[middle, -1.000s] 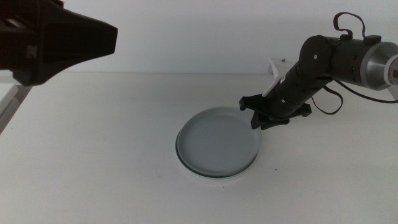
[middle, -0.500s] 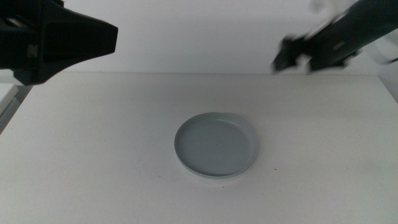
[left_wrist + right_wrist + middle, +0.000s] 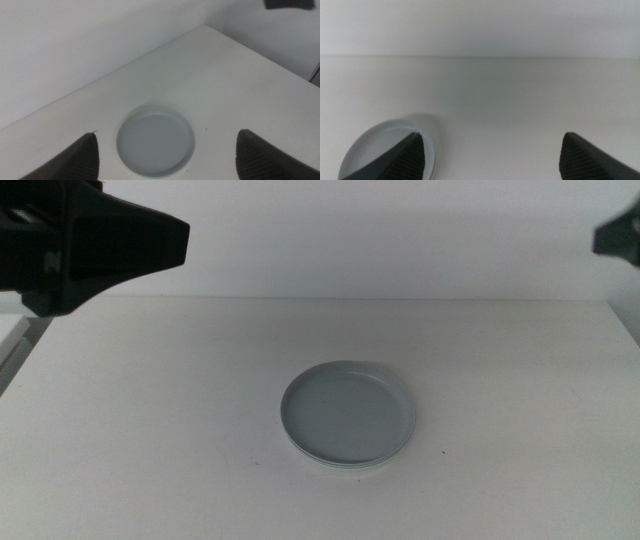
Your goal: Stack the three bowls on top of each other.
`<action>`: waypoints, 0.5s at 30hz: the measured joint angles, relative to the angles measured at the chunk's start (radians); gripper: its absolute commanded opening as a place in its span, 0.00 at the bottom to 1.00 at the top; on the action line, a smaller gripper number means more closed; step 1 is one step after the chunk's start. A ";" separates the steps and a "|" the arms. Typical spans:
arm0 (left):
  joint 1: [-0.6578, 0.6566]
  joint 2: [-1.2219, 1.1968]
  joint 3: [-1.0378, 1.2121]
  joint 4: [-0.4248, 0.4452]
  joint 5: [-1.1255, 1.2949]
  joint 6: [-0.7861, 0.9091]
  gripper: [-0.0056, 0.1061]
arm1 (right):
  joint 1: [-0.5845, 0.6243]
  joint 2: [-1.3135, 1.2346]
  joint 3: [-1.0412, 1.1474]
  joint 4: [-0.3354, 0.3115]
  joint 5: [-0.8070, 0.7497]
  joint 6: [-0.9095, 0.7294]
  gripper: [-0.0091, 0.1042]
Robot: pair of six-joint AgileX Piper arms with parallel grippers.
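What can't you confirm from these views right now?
- Bowl count: the stack shows a grey top dish and pale rims beneath; lower bowls are covered in every view.
- Right hand: cut off at the middle view's edge; its wrist view shows only jaw tips, wide apart.
- Left hand: only jaw tips show, apart, above the stack.

The stack of bowls shows only the grey top dish whole; those beneath are hidden but for thin rim edges. The right claw is well clear of its rim. The right arm is cut off at the middle view's edge.
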 measured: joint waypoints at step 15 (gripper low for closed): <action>0.073 -0.179 0.338 0.124 -0.392 0.002 0.89 | 0.000 -0.236 0.224 -0.053 -0.239 0.008 0.90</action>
